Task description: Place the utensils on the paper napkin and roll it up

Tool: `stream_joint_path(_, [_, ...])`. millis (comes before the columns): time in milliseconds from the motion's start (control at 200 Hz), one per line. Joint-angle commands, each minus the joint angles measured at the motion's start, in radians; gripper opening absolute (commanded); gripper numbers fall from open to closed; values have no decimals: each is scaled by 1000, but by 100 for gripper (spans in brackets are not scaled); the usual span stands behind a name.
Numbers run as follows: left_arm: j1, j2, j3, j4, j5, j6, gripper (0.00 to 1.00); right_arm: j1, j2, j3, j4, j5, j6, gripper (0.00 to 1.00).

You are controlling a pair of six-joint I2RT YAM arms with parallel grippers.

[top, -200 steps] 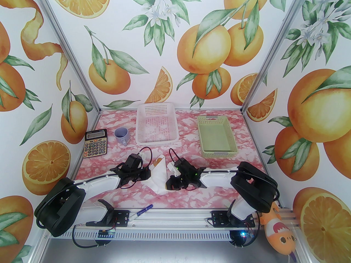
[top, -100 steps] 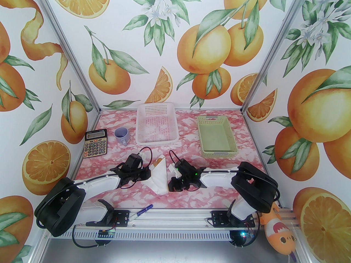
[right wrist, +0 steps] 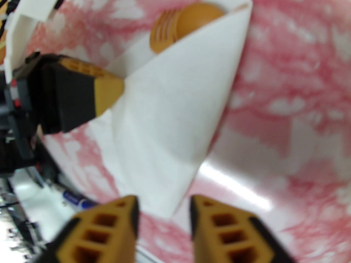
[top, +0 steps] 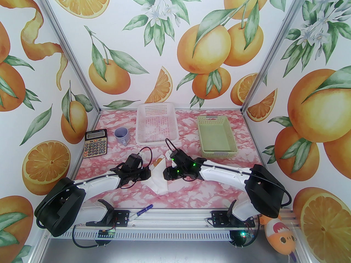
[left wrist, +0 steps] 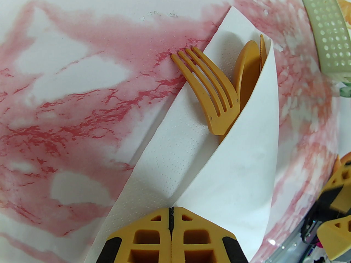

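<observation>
The paper napkin [top: 159,180] [left wrist: 241,168] lies on the marbled table between my grippers, with one flap folded over the utensils. An orange-brown fork [left wrist: 209,92] and spoon [left wrist: 246,64] stick out of its far open end, and their handles are hidden under the flap. My left gripper [top: 149,174] [left wrist: 171,223] is shut, pinching the napkin's fold at its left edge. My right gripper [top: 165,174] [right wrist: 164,215] stands open just off the napkin's near right corner, with nothing between its fingers. The utensils [right wrist: 183,23] and the left fingertip [right wrist: 108,92] appear blurred in the right wrist view.
A white perforated basket [top: 156,111] and a green basket [top: 231,144] stand at the back. A purple mug [top: 121,135] and a calculator [top: 95,144] are at the back left. A blue pen [top: 141,211] lies on the front rail, and a stuffed fish toy [top: 279,236] at the front right.
My right gripper has opened and let go of the napkin, and it has shifted away from me and a little left as its arm swung. The left gripper has stayed put.
</observation>
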Motion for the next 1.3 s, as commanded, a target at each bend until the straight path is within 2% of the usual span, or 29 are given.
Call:
stream_joint_path(0, [-5, 9, -25, -29, -22, 6, 0, 35, 67, 65, -36, 178, -37, 58])
stream_joint_path(120, [-4, 4, -28, -31, -24, 8, 0, 63, 143, 118, -34, 209, -42, 67])
stream_joint_path(475, [-4, 1, -34, -27, -26, 6, 0, 86, 272, 193, -35, 195, -72, 73])
stream_joint_path(780, [-4, -4, -38, -28, -28, 5, 0, 89, 336, 240, -110, 231, -109, 77])
stream_joint_path(1066, [-4, -4, -41, -31, -31, 6, 0, 92, 377, 253, -201, 303, -125, 79])
stream_joint_path(1296, [-5, -7, -42, -41, -35, 7, 0, 91, 355, 220, -249, 357, -137, 74])
